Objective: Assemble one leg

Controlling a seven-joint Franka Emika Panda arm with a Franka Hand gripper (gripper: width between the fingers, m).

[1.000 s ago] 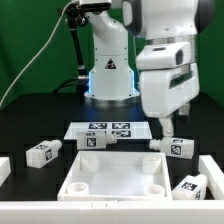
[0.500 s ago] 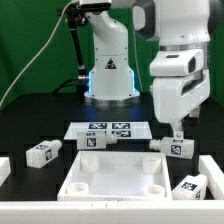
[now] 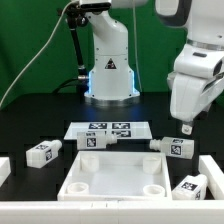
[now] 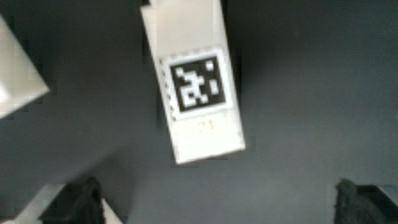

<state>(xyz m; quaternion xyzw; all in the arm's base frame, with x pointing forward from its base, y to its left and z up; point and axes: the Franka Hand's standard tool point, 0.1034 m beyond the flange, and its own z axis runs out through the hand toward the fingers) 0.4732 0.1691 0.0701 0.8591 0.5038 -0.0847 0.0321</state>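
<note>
Several stubby white legs with square tags lie on the black table. One leg (image 3: 176,146) is at the exterior view's right, one (image 3: 98,141) by the marker board, one (image 3: 43,152) at the left, one (image 3: 190,186) at the front right. My gripper (image 3: 187,126) hangs above the table, just right of and above the right leg. In the wrist view that leg (image 4: 196,85) lies lengthwise with its tag up, away from my gripper (image 4: 222,212). Both dark fingertips (image 4: 71,205) show wide apart with nothing between them.
The large white square tray-like piece (image 3: 117,160) with corner holes lies at the front middle. The marker board (image 3: 112,129) lies behind it. White rim pieces stand at the left edge (image 3: 4,168) and the right edge (image 3: 214,166). The robot base (image 3: 108,70) is at the back.
My gripper has moved steadily toward the exterior view's right, from over the marker board's right end to beyond the right leg. The parts on the table have not moved.
</note>
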